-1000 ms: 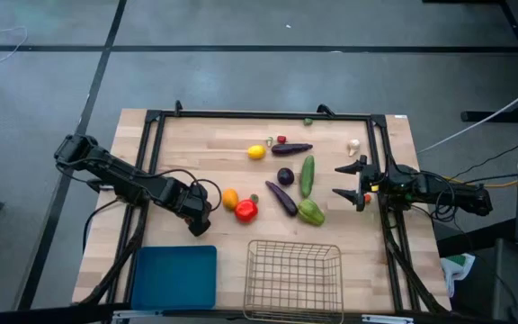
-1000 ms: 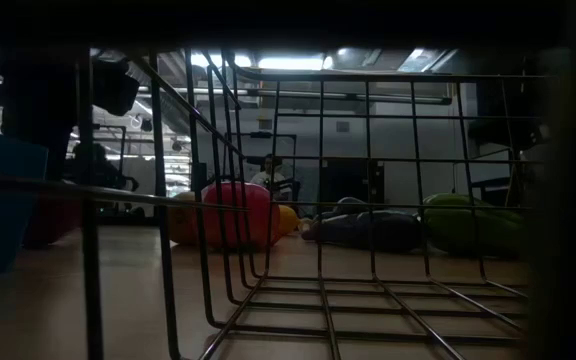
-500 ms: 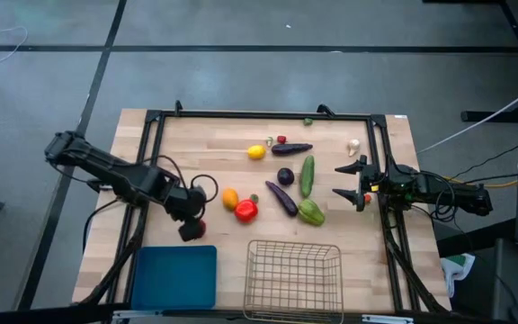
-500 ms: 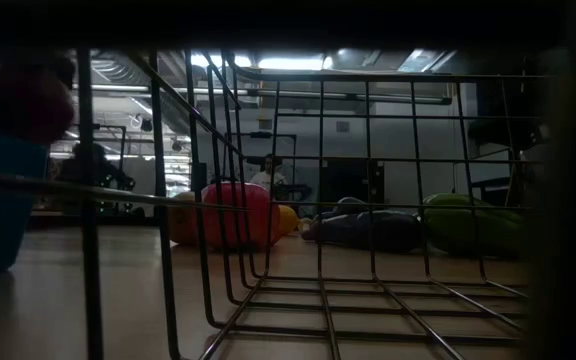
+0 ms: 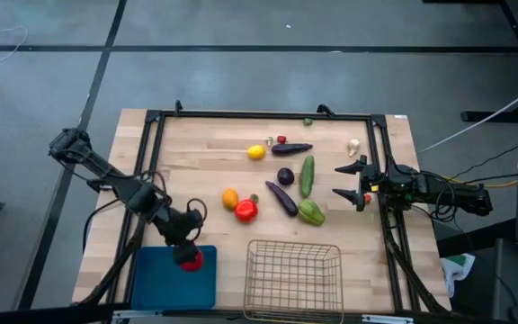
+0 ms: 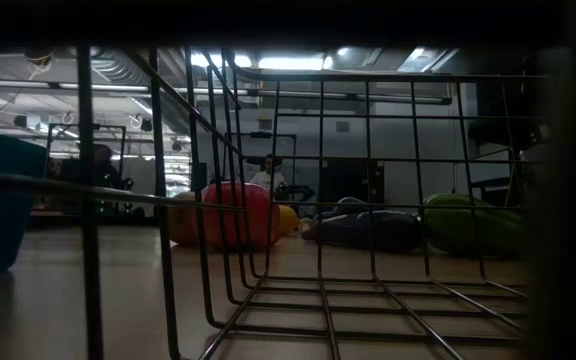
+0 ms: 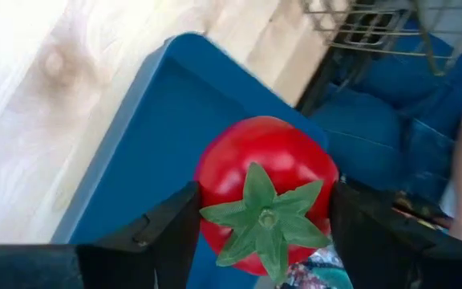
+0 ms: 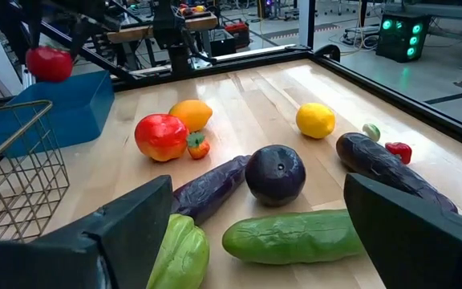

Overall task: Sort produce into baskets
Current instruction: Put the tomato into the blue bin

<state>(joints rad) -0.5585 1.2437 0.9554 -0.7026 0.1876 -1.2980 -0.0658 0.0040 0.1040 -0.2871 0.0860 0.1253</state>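
Note:
My left gripper [image 5: 188,257] is shut on a red tomato [image 7: 267,189] and hangs over the blue tray [image 5: 165,279] at the table's near left. The held tomato also shows in the right wrist view [image 8: 49,63], above the tray [image 8: 74,104]. My right gripper [image 5: 340,180] is open and empty at the table's right side, level with the cucumber [image 5: 308,175]. The rest of the produce lies on the table's middle: a red fruit [image 5: 246,211], an orange [image 5: 230,198], a lemon [image 5: 256,152], eggplants [image 5: 281,198] and a green pepper [image 5: 311,212]. The wire basket [image 5: 293,277] is empty. My left gripper pinches the tomato by two opposite sides [image 7: 207,189] between its two fingers [image 7: 167,237]. The fingers come from above, pointing down. The tomato is lifted clear above the tray's floor, its green calyx [image 7: 265,218] turned toward the wrist.
A garlic [image 5: 354,145] lies at the far right and small red and green pieces [image 5: 281,139] at the far side. A black frame rail [image 5: 259,114] runs round the table. The wire basket [image 6: 268,200] stands right of the tray at the near edge.
My left gripper has carried the red tomato from beside the orange toward the table's near edge and up, and now holds it over the blue tray. The tomato has been lifted clear of the table.

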